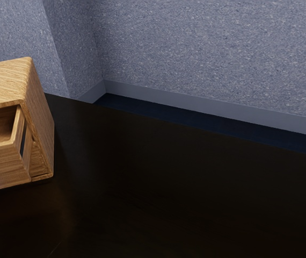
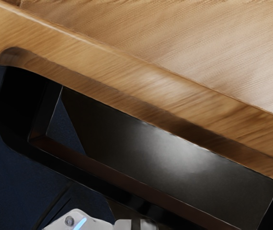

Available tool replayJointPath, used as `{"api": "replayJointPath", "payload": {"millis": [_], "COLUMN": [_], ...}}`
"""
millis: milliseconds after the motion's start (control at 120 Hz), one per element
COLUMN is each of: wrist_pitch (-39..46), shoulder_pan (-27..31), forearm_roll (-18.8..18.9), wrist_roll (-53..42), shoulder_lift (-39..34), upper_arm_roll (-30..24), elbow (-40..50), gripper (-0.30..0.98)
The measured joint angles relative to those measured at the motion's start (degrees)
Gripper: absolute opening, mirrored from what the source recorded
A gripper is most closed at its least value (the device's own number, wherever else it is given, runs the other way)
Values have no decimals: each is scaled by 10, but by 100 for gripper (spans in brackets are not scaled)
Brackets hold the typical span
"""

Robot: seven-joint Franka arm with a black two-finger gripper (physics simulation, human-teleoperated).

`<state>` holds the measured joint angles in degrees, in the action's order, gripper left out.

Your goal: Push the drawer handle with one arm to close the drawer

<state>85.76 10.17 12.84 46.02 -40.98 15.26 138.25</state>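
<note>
Speckled blue-grey wall (image 1: pixel 206 48), behind a dark blue floor (image 1: pixel 196 122) and the black table (image 1: pixel 185 188). The wooden cabinet (image 1: pixel 5 80) stands on the table at the exterior view's left edge. Its drawer (image 1: pixel 0 161) is partly out, with part of the hollow interior exposed beneath the cabinet top. The black handle (image 2: pixel 19 120), the part to be pushed, is mounted on the drawer's front and is seen near the hand in the wrist view. The smallest feature noted is a white robot part (image 2: pixel 79 220) with a blue light, nearer the camera than the handle.

Progress: the hand appears to be placed near the handle, but closure remains to be done; the drawer must be pressed inward until its front meets the cabinet. Contact with the handle cannot be established. How far apart the jaws stand, and whether they have hold of anything, cannot be told.

Comparison of views: the exterior view gives the drawer's projection and open interior, hence the remaining travel. The wrist view gives the handle's form, a broad angular loop with table and floor visible through its opening.
</note>
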Motion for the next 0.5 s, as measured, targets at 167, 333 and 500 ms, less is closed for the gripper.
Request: {"api": "replayJointPath", "payload": {"millis": [167,333,500], "wrist_pitch": [37,70,107], "shoulder_pan": [0,-1,-9], "forearm_roll": [13,31,47], "wrist_roll": [2,4,4], "shoulder_lift": [15,28,50], "upper_arm_roll": [4,15,21], "elbow": [0,-3,-9], "gripper": [-8,-8,-8]}}
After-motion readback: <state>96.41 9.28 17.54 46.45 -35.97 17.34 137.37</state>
